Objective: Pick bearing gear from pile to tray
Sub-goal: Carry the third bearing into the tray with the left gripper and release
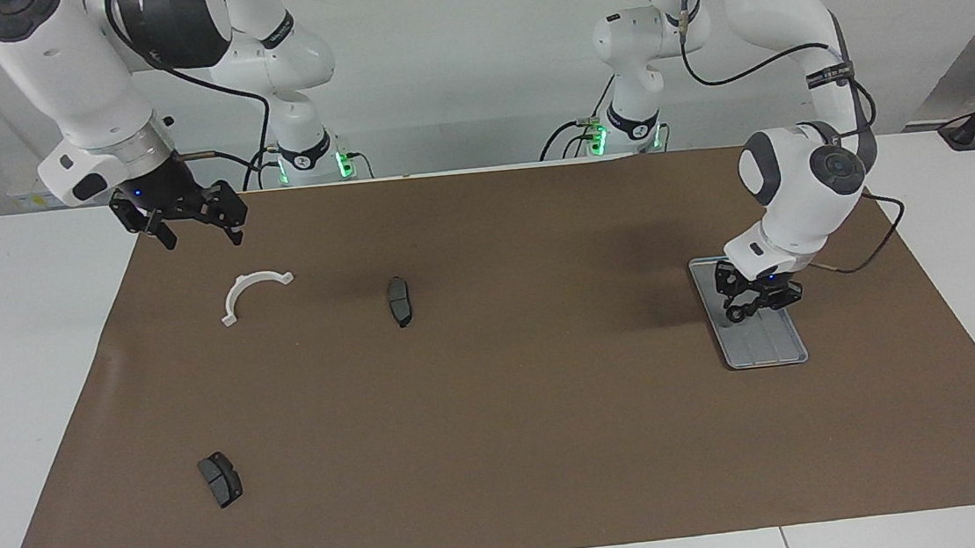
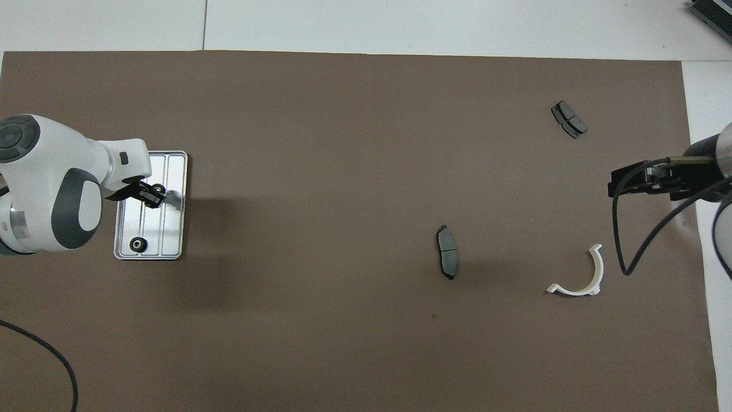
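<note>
The brake pad (image 1: 219, 479) lying farthest from the robots is a dark grey curved plate with a matte face, at the right arm's end of the brown mat (image 1: 503, 449). A second brake pad (image 1: 400, 300) lies nearer to the robots, and the white half-ring bracket (image 1: 253, 293) beside it is thin, smooth plastic.

The tray (image 2: 174, 171) sits at the left arm's end: silvery metal, low rim, lengthwise grooves. One gear (image 2: 137, 244) already rests in it, at the end nearer to the robots.

The left gripper (image 2: 153, 194) is low over the tray, jaws opening to release a second gear (image 2: 156, 189). Each gear is a small black disc with a bright centre (likely stiff, light and prone to roll); gripping across the outer diameter appears the secure hold.

The right gripper (image 1: 194, 226) waits above the mat's edge, jaws spread and empty.
</note>
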Robot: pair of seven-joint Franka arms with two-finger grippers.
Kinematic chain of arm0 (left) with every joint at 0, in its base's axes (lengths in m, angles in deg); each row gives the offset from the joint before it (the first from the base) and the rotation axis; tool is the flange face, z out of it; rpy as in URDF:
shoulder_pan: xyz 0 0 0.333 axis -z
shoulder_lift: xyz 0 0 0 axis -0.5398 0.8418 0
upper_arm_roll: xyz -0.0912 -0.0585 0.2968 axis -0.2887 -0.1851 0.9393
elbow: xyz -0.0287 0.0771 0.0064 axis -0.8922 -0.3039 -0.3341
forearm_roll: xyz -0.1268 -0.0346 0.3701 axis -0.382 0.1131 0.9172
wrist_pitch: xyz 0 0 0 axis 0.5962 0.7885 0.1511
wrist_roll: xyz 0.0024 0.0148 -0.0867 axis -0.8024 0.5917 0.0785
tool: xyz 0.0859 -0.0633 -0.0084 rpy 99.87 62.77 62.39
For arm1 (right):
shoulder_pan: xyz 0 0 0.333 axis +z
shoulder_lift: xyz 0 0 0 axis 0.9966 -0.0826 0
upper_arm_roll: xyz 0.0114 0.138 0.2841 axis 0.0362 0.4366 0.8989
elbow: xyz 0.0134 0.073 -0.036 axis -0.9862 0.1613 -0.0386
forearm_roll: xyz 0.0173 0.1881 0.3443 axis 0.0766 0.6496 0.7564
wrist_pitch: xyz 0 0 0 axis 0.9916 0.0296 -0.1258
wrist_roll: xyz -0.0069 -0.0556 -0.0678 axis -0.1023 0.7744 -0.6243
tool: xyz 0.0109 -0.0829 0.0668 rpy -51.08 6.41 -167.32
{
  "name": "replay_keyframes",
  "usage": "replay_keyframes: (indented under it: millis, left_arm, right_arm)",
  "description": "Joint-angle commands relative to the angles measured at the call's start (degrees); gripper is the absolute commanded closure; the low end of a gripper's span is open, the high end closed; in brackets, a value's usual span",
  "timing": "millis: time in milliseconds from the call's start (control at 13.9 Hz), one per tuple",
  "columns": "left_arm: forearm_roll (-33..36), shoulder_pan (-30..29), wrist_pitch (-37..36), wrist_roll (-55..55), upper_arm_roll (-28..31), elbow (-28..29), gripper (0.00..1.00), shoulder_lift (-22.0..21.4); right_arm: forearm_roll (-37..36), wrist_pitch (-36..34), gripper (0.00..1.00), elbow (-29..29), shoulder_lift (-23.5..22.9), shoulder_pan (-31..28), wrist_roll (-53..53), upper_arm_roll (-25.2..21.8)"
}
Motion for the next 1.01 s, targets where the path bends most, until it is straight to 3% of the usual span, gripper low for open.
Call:
replay_keyframes:
  millis: [0,216,288,504,648,792,935]
  left_arm:
    - [-0.1,0.5,-0.1,3.3,0.3,-0.7,0.28,-1.3]
    - [-0.2,0.5,-1.3,3.4,0.4,-3.1,0.03,-2.1]
    - [-0.2,0.5,-2.6,4.1,0.4,-4.4,0.00,-2.9]
    - [-0.2,0.5,-10.0,11.4,0.2,-8.3,0.00,-5.3]
    - [-0.2,1.1,-18.9,16.4,0.0,-12.5,0.00,-6.7]
    - [-0.2,1.4,-25.7,19.1,0.1,-13.9,0.00,-11.0]
    - [-0.3,1.6,-28.1,26.1,0.0,-12.1,0.00,-16.9]
  right_arm:
    - [0.4,0.1,0.00,0.3,0.6,-0.6,0.8,0.4]
    - [0.4,0.1,0.00,0.3,0.6,-0.6,0.9,0.4]
    - [0.4,0.2,0.00,0.3,0.6,-0.6,0.8,0.4]
    - [0.4,0.1,0.00,0.3,0.6,-0.6,0.9,0.4]
    - [0.4,0.2,0.00,0.3,0.6,-0.9,1.1,0.4]
    - [0.4,0.2,0.00,0.3,0.6,-1.3,0.9,0.3]
    - [0.4,0.1,0.00,0.3,0.6,-1.1,1.1,0.3]
